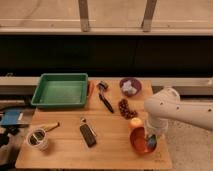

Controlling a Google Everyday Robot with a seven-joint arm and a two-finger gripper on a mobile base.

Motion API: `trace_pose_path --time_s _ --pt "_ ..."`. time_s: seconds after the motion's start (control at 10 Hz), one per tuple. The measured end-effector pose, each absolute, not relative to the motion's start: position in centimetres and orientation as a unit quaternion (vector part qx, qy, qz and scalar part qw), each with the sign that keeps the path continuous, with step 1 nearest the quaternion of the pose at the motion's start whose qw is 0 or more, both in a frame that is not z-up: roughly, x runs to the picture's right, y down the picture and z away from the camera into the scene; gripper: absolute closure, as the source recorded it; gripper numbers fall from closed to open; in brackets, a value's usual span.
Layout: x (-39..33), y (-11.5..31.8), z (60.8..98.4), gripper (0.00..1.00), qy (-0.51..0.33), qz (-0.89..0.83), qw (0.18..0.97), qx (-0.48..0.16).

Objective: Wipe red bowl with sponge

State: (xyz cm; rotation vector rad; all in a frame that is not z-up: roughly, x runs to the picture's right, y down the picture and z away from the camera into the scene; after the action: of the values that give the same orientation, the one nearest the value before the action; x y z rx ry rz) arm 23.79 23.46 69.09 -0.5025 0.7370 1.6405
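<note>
The red bowl (140,142) sits near the front right corner of the wooden table (65,155). My gripper (150,137) hangs from the white arm (175,110) that comes in from the right. It hangs above the right side of the bowl. It is shut on the small blue-grey sponge (152,143), which is up at its tip, above the bowl's right side. The arm hides part of the bowl's back rim.
A small orange fruit (135,123) lies just behind the bowl. Dark grapes (126,109), a purple bowl with white contents (130,87), a black brush (104,98), a black bar (88,135), a green tray (61,90) and a cup (37,139) are also on the table.
</note>
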Motion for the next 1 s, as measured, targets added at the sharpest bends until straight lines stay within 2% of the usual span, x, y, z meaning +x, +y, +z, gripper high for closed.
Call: trace_pose_path --time_s 0.5,1.0 --pt "18.8 21.5 69.4 1.0 0.272 0.675 0.648 -0.226" --pt "15.9 23.6 68.3 1.0 0.255 0.658 0.667 -0.24"
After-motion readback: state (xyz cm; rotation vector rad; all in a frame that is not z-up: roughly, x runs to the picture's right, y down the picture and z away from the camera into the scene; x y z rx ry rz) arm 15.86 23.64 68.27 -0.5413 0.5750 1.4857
